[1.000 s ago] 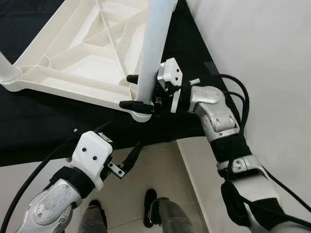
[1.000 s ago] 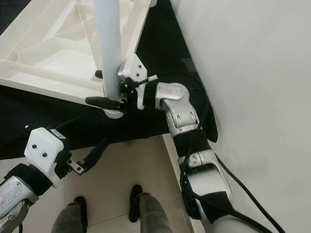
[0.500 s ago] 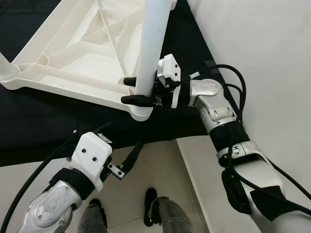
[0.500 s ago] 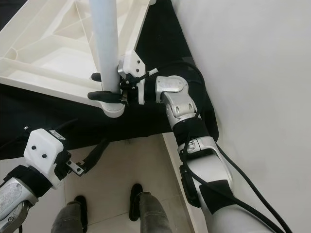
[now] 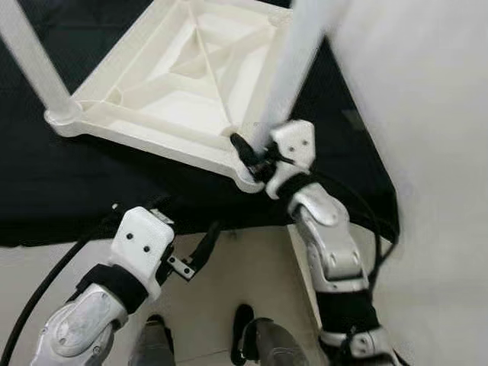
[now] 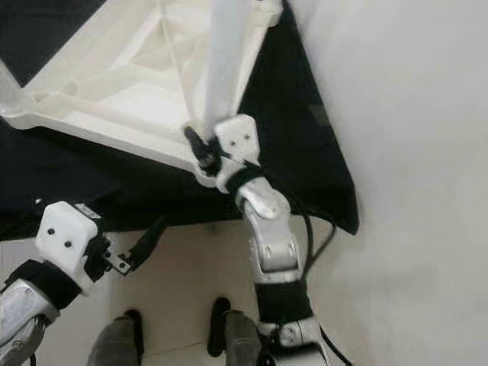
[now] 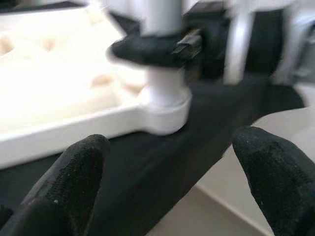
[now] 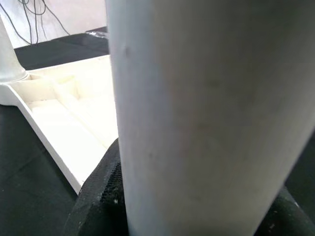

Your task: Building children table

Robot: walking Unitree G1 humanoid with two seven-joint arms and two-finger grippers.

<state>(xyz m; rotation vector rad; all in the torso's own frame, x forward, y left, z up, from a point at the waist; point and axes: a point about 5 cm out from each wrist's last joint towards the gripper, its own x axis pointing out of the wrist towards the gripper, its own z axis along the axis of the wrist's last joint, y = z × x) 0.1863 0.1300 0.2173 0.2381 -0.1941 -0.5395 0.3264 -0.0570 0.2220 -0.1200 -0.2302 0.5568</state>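
Black cloth covers the table under an upturned white plastic tabletop [image 5: 183,99], ribbed underneath. At its near corner a smooth pale tube leg [image 5: 286,72] stands in a round socket [image 7: 165,105]. My right gripper [image 5: 252,152] pinches the leg low down; I judge it needs turning to seat fully. My left gripper [image 7: 172,182] hovers spread beside that corner.

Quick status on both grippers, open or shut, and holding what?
Left gripper: open, holding nothing, below the table corner.
Right gripper: shut on the table leg near its socket in the upturned tabletop.
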